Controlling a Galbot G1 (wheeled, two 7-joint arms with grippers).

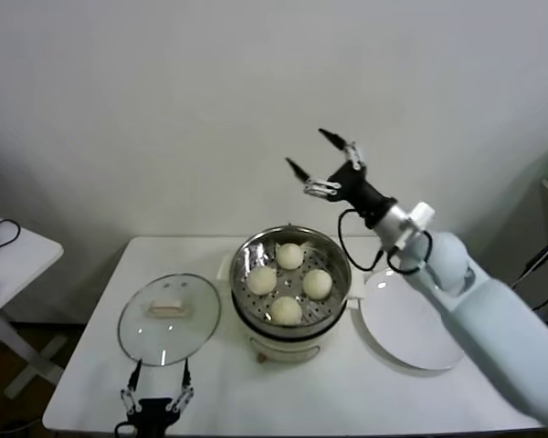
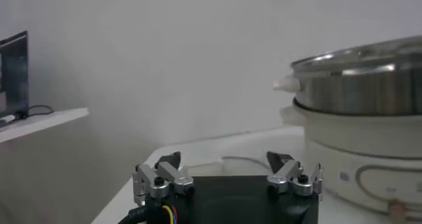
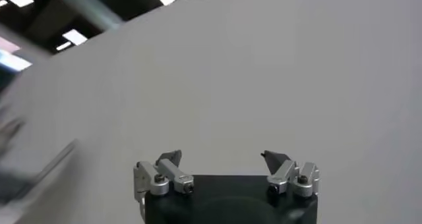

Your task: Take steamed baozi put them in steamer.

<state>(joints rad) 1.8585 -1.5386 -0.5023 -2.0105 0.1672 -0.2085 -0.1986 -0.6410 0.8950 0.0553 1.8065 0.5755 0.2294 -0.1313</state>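
No readable text, labels, brands or numbers anywhere; small marks on the cream-white electric pot base [image 2: 369,179] are too blurred to read.

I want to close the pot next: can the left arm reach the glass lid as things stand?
Probably yes. The left claw hangs open at the table's near edge, right before the glass lid, with nothing between them. The right claw is raised high behind the steamer, out of the way.

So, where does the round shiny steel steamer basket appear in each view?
Head view: round shiny steel steamer basket at table centre, holding four buns.
Left wrist view: its steel wall, beyond the left tool.
Right wrist view: not in it.
Shared landmark: cream-white pot base.
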